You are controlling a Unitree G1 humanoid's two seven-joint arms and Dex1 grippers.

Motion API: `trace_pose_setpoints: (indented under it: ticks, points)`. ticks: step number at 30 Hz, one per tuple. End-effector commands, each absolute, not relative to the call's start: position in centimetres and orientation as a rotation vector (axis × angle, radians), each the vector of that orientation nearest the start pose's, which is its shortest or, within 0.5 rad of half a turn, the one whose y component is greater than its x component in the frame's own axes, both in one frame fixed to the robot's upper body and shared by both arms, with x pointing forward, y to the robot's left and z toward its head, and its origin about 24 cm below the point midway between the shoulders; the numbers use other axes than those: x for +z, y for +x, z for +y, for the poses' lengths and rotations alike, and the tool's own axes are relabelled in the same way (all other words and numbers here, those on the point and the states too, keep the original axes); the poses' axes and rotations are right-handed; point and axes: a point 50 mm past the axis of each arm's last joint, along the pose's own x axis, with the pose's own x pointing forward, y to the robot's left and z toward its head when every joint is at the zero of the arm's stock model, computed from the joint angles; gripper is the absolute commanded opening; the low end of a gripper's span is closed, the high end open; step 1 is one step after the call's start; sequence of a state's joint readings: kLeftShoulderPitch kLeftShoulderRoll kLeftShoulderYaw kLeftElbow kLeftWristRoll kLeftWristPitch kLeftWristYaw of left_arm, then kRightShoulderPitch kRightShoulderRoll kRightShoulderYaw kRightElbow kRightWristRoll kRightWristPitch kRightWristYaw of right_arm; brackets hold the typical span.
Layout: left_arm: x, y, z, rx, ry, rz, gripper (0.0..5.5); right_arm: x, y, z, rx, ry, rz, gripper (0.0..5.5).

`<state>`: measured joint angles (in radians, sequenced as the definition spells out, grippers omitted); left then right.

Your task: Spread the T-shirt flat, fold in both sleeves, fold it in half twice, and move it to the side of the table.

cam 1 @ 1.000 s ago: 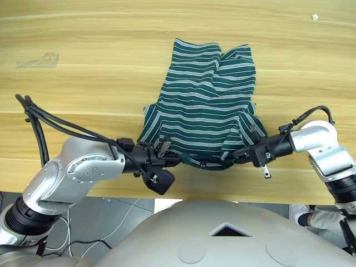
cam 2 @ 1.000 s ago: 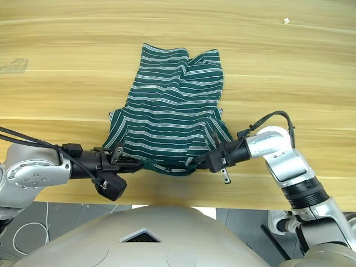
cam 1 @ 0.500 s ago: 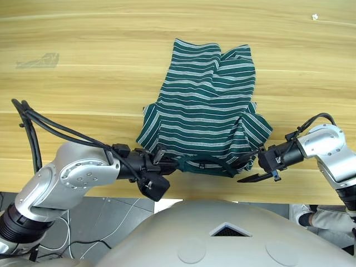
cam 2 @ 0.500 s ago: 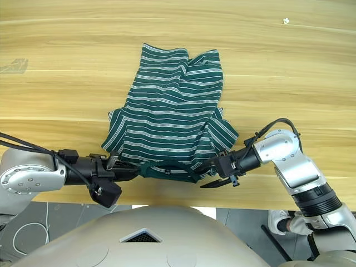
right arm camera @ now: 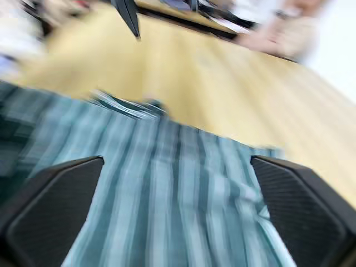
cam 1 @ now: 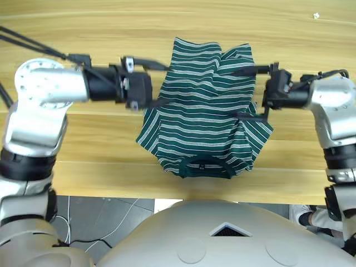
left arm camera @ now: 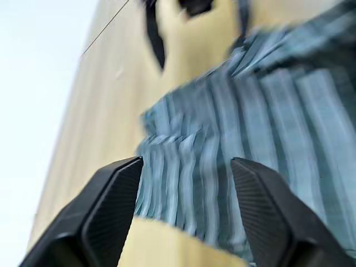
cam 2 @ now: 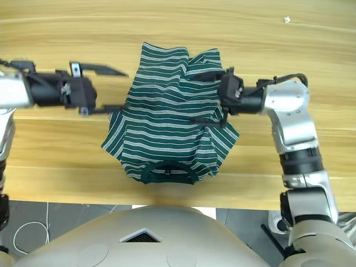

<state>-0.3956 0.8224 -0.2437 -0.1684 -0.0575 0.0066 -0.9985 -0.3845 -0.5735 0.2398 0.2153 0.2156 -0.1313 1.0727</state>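
Where the light wooden plank table [cam 1: 83, 156] ends at its near edge, grey floor tiles [cam 1: 119, 208] with a few loose cables show below, and a tiny white scrap [cam 1: 315, 16] sits far off on the right of the tabletop. A dark green T-shirt with thin white stripes [cam 1: 203, 128] lies rumpled in the middle of the table, its collar towards the robot and close to the near edge, its far part bunched into folds. The left gripper [cam 1: 168, 84] is at the shirt's left edge with its two black fingers spread wide, holding nothing. The right gripper [cam 1: 233, 93] is over the shirt's right side, likewise agape and empty. From the head views I cannot tell whether any fingertip touches the cloth. The left wrist view looks between its own spread fingers [left arm camera: 108, 217] onto the striped fabric and bare wood beyond. The right wrist view shows its fingers [right arm camera: 50, 194] parted over the stripes, and the other arm's finger farther across the table.
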Motion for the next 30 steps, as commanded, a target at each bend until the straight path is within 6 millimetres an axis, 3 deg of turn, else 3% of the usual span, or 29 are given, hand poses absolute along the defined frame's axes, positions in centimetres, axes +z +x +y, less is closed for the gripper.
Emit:
trace_pose_setpoints:
  ticks: [1,4,8,13,20,25,30]
  points:
    - [10.9,36.9,15.1,-0.764,1.487,0.018,2.88,9.3,35.6,-16.4,0.774,-0.9,-0.038,5.36]
    - [8.8,37.9,13.5,-0.76,1.519,0.043,2.88,8.3,37.0,-16.2,0.68,-1.073,0.0,5.36]
    - [6.5,37.9,11.5,-0.779,1.44,0.099,2.88,6.1,37.7,-16.1,0.615,-1.458,0.056,5.36]
    - [3.8,37.1,11.5,-0.788,1.42,0.177,2.88,4.6,37.7,-16.0,0.581,-1.571,0.12,5.36]
    - [1.2,35.7,13.9,-0.788,1.413,0.261,2.88,3.7,37.4,-17.1,0.565,-1.596,0.223,5.36]
    - [1.2,35.5,19.1,-0.662,1.474,0.386,2.88,3.3,37.0,-19.3,0.531,-1.6,0.283,5.36]
    - [1.1,35.5,19.6,-0.604,1.486,0.411,2.88,3.2,36.8,-19.7,0.498,-1.543,0.28,5.36]
